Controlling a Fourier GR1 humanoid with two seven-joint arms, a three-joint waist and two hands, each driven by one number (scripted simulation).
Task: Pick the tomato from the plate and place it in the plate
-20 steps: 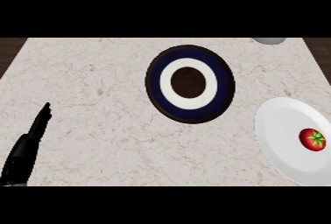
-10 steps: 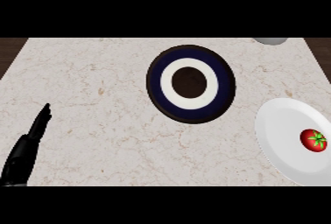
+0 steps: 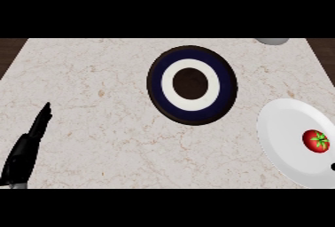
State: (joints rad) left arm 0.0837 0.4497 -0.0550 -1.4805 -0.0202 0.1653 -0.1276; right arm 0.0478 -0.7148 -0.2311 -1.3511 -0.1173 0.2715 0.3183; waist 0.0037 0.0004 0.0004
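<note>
A red tomato (image 3: 317,141) with a green stalk lies on a white plate (image 3: 285,133) at the right edge of the counter. A second plate (image 3: 192,84), dark blue with a white ring and a brown middle, stands near the counter's centre, toward the back. My left hand (image 3: 27,148) rests open at the lower left, fingers straight and pointing up, far from both plates. A small black tip (image 3: 333,166) shows at the right edge, just below the tomato; what it belongs to cannot be told. Nothing else that could be my right hand is in view.
The rim of a grey round object (image 3: 271,41) pokes in at the counter's back edge, right of the dark plate. Marbled counter top (image 3: 104,102) stretches between my left hand and the plates.
A small black tip has come into view at the right edge below the tomato. The left hand, the plates and the tomato have not moved.
</note>
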